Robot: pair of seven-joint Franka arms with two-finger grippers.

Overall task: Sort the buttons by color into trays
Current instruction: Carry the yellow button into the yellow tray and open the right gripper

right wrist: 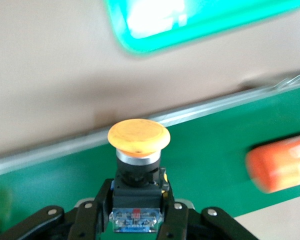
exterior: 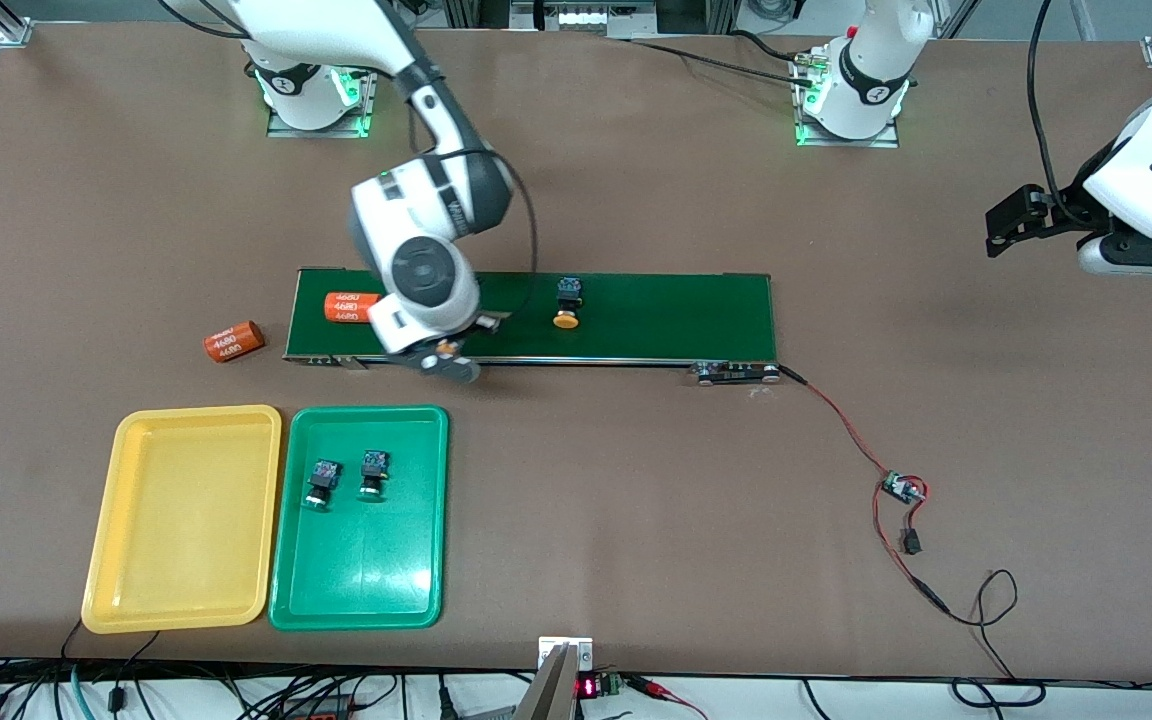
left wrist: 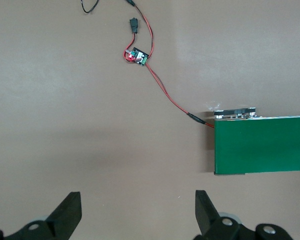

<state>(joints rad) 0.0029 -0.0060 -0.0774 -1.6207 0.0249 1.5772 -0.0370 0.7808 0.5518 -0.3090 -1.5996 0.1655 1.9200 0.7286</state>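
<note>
Right gripper [right wrist: 136, 212] is clamped on a yellow-capped button's [right wrist: 138, 136] black body, over the belt [exterior: 656, 315] edge. Left gripper [left wrist: 137, 210] waits, jaws apart. Risks: a hold this low could let the button tilt; orange cylinder [right wrist: 280, 162] close beside; green tray [exterior: 361, 570] under the path to the yellow tray [exterior: 181, 590].

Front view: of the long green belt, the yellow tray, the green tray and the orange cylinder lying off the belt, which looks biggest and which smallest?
1. The long green belt covers the most area.
2. The yellow tray and the green tray look the same size, so I won't rank them.
3. The orange cylinder off the belt is the smallest.
</note>
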